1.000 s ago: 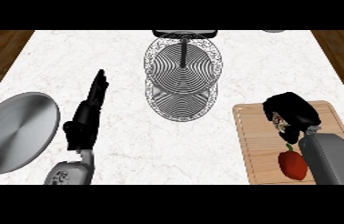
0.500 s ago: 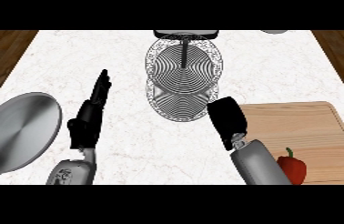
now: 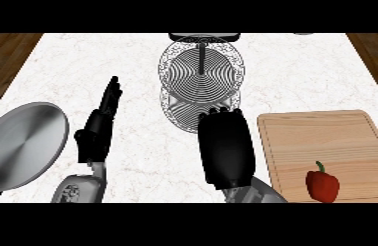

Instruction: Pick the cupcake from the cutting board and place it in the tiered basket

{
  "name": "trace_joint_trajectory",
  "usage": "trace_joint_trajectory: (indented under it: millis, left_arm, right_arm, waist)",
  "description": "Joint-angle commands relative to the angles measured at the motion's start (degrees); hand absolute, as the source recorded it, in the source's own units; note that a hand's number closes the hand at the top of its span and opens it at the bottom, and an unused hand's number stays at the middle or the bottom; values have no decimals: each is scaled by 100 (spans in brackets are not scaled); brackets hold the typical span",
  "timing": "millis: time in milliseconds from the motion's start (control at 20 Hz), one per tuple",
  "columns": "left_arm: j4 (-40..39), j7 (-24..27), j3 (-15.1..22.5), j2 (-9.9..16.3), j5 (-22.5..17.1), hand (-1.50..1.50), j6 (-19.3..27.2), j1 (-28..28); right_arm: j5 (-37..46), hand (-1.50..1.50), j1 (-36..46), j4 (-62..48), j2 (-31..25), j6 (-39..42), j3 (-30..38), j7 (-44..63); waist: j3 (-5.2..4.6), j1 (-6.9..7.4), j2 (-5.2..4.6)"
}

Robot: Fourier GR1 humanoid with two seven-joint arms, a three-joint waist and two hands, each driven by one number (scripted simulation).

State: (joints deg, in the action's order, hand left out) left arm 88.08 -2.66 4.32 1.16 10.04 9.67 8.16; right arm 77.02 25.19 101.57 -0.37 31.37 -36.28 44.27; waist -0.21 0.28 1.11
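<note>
Red bell pepper [image 3: 322, 186] upright, grey round lid [image 3: 28, 143] at left counter edge, white marble counter [image 3: 310, 75]

Both hands are matte black. The left hand [image 3: 94, 135] is narrow, with slim black fingers [image 3: 112, 92] and a blocky palm. The right hand [image 3: 225, 150] shows a broad, smooth, rounded black back with short ridged fingertips. Each joins a glossy grey forearm; the left forearm [image 3: 77, 189] carries a round, patterned grey disc.
</note>
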Motion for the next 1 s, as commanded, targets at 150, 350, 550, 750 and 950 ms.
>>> trace_joint_trajectory:
  millis: [150, 350, 550, 750, 950]
  left_arm:
    - [56, -104, 134, -69, 146, 0, 104, -8]
    - [-127, 30, 143, -67, 101, 0, 12, 61]
    - [12, -1, 51, 2, -35, 0, -96, 173]
    - [270, -211, 95, 66, -56, 0, -158, 72]
    - [170, -250, 137, -79, 114, 0, 78, 205]
  right_arm:
    - [-1188, 150, 1126, 1729, 35, 1366, -135, 2098]
    - [-1860, 150, 1843, 1395, 33, 1221, 311, 2633]
    - [-2690, 150, 2326, 1183, 33, 466, 747, 2973]
    - [-3352, 150, 3077, 695, 33, 151, 971, 3438]
    - [-3279, 150, 3711, -328, 33, -317, 1230, 3192]
  waist:
    - [4, 14, -10]
    - [-4, 63, -49]
    - [-3, 136, -52]
    - [3, 164, -44]
    - [9, 142, -82]
